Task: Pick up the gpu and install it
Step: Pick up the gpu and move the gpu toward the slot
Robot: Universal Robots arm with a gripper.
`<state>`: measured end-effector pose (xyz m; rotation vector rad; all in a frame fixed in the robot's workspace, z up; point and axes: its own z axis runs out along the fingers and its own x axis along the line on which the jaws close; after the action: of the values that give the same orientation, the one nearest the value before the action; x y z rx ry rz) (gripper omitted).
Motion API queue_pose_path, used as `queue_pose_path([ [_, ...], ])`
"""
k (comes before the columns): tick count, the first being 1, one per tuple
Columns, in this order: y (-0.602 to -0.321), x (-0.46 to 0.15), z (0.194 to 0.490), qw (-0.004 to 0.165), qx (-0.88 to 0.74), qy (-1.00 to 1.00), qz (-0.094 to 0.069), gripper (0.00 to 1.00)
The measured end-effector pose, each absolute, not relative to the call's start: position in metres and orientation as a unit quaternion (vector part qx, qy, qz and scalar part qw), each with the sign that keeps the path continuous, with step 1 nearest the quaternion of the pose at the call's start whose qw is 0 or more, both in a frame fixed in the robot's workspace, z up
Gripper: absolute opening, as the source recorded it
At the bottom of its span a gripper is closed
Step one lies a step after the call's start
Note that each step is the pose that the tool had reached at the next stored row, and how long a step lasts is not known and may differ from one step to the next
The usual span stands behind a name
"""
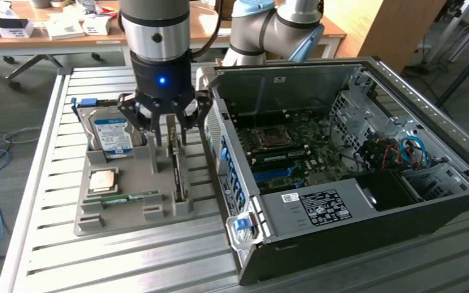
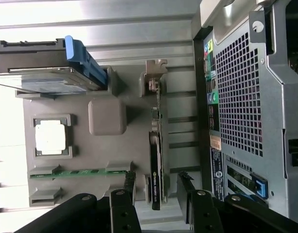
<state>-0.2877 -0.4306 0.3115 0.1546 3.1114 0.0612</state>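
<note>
the exterior camera stands off the slatted table [image 1: 47, 244], high up, looking down at an angle over the whole bench. the grey tray [image 1: 129, 210] is at the exterior view's left, the open computer case [image 1: 341, 201] at its right. the wrist camera sits just behind the gripper [image 2: 157, 178], facing straight down, close over the tray. both views share the tray and the case side facing it.

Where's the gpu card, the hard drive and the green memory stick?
gpu card [image 2: 155, 162]: wrist view, on its dark thin edge.
hard drive [image 1: 110, 135]: exterior view, on its blue-white label.
memory stick [image 2: 78, 172]: wrist view, on the middle of its green edge.
</note>
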Motion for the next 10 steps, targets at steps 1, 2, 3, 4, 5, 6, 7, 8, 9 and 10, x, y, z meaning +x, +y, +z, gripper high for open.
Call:
queue_pose_path([
  [1,-0.431,-0.288,0.31,0.013,0.05,0.998,0.02,0.47],
  [2,-0.431,-0.288,0.308,0.013,0.05,0.998,0.02,0.47],
  [3,-0.431,-0.288,0.307,0.013,0.05,0.998,0.02,0.47],
  [4,-0.431,-0.288,0.305,0.013,0.05,0.998,0.02,0.47],
  [5,-0.431,-0.288,0.304,0.013,0.05,0.998,0.02,0.47],
  [6,-0.431,-0.288,0.302,0.013,0.05,0.998,0.02,0.47],
  [7,-0.431,-0.288,0.301,0.013,0.05,0.998,0.02,0.47],
  [8,-0.431,-0.288,0.299,0.013,0.05,0.998,0.02,0.47],
  [9,-0.431,-0.288,0.298,0.013,0.05,0.998,0.02,0.47],
  [10,-0.431,-0.288,0.296,0.013,0.05,0.998,0.02,0.47],
])
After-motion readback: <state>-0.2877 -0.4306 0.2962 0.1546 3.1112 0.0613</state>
